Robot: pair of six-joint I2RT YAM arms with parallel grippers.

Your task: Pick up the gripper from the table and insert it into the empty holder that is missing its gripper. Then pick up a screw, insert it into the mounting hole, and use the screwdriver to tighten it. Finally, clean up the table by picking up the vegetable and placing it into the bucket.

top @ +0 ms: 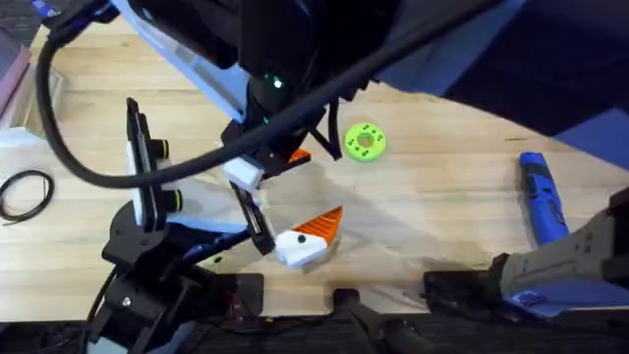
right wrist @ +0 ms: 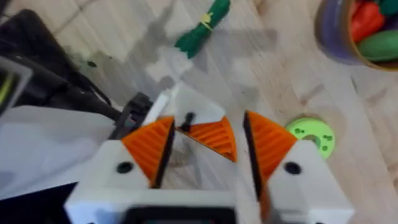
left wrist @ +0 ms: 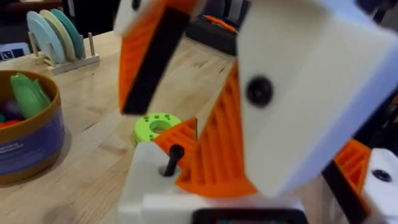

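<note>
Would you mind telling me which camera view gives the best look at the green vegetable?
The right wrist view: the vegetable lies whole on bare wood there, slim and leafy with a pale band, past the right gripper. I cannot pick it out in the overhead view or the left wrist view.

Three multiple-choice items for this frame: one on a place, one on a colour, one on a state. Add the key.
1. Where is the screwdriver?
A) lying on the table, far right in the overhead view
B) standing in a plate rack
C) under the round disc

2. What colour is the round disc with holes?
A) red
B) bright green
C) white

3. What state is the vegetable in?
A) lying on the table, outside the bucket
B) inside the bucket
C) cut in two

Key: 1 A, it lies flat on the wood at the right; 2 B, the disc is bright green; 3 A, the right wrist view shows it on the wood, apart from the bucket.
</note>
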